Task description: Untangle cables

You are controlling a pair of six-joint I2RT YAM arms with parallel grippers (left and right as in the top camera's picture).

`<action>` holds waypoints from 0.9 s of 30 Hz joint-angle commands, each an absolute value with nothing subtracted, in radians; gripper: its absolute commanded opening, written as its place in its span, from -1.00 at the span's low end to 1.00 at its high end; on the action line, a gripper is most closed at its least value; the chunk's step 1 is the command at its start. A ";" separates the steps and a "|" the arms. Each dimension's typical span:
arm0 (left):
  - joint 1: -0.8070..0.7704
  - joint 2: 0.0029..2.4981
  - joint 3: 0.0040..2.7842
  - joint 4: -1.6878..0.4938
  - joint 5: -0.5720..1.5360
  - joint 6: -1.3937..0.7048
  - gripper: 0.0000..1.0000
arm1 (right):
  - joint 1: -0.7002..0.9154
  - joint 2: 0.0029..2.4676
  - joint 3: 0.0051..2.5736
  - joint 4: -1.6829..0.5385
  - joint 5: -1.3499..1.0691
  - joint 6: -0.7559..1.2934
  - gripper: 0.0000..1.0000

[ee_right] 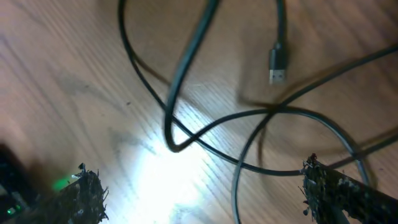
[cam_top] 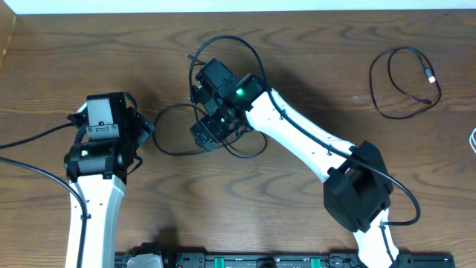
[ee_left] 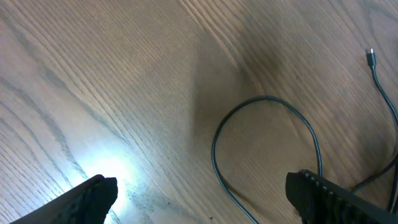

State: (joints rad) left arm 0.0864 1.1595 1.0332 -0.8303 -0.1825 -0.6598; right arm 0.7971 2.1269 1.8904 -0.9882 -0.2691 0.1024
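Observation:
Tangled black cables (cam_top: pixel 232 46) loop at the table's middle, under and around my right gripper (cam_top: pixel 207 137). In the right wrist view the right gripper (ee_right: pixel 205 190) is open and empty, low over crossing black cables (ee_right: pixel 186 134) with a USB plug (ee_right: pixel 277 63) beyond. My left gripper (cam_top: pixel 145 131) sits just left of the tangle. In the left wrist view it (ee_left: pixel 202 194) is open and empty, with a black cable loop (ee_left: pixel 267 99) lying on the table below its fingers and a small plug (ee_left: pixel 371 57) at the far right.
A separate coiled black cable (cam_top: pixel 405 80) lies at the back right. A bit of white cable (cam_top: pixel 473 138) shows at the right edge. The wooden table (cam_top: pixel 312 45) runs to a back edge at the top.

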 commanded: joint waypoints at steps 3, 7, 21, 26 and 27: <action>0.091 1.168 1.049 -0.833 -0.196 -0.675 0.87 | 0.808 2.158 1.907 -0.958 -0.131 0.209 0.98; 0.091 1.168 1.049 -0.833 -0.196 -0.675 0.87 | 0.795 2.204 1.936 -0.967 -0.142 0.258 0.99; 0.091 1.168 1.049 -0.849 -0.196 -0.671 0.87 | 0.789 2.440 2.130 -1.200 -0.112 0.073 0.98; 0.091 1.168 1.049 -0.849 -0.197 -0.670 0.87 | 0.793 2.439 2.130 -1.271 -0.115 -0.091 0.91; 0.091 1.168 1.049 -0.849 -0.197 -0.670 0.87 | 0.793 2.440 2.130 -1.282 -0.115 -0.113 0.86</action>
